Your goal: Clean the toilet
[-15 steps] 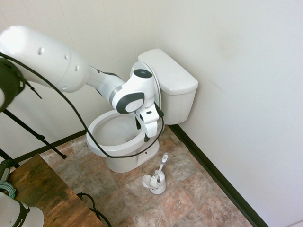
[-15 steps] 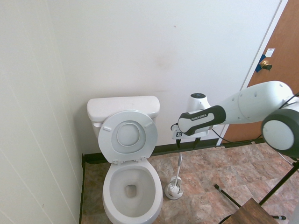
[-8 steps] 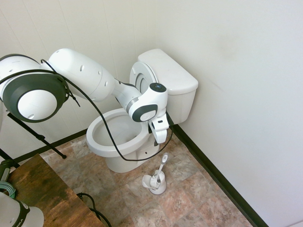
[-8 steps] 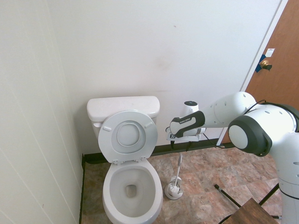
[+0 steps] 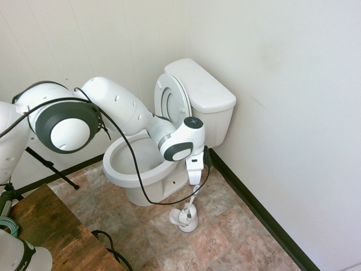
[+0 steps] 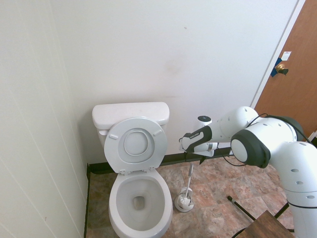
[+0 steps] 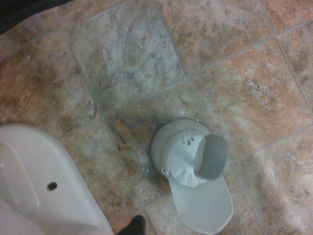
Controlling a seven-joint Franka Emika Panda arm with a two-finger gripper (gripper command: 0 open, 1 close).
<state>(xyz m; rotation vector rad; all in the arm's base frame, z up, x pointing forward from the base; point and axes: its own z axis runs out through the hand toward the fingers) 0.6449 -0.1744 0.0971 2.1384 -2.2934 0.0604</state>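
The white toilet (image 5: 131, 170) stands in the corner with its seat and lid (image 5: 169, 101) raised against the tank (image 5: 202, 89); the bowl (image 6: 140, 203) is open. Beside the bowl on the floor stands a small white brush holder (image 5: 185, 218) with a thin-handled brush (image 6: 189, 176) upright in it. My gripper (image 5: 194, 180) points down just above the top of the brush handle, open and holding nothing. From the other side the gripper (image 6: 193, 158) hangs to the right of the lid. The wrist view looks straight down on the holder (image 7: 182, 155), the grey handle end (image 7: 211, 155) and the toilet's foot (image 7: 44, 181).
Walls close in behind and beside the toilet, with a black baseboard (image 5: 254, 209) along the floor. A wooden table (image 5: 51, 231) stands at the near left. A brown door (image 6: 297, 84) is off to the side. Tiled floor (image 5: 225, 237) lies around the brush holder.
The arm has swung from over the bowl's rim down and sideways to a spot right above the brush handle. The fingers have stayed open.
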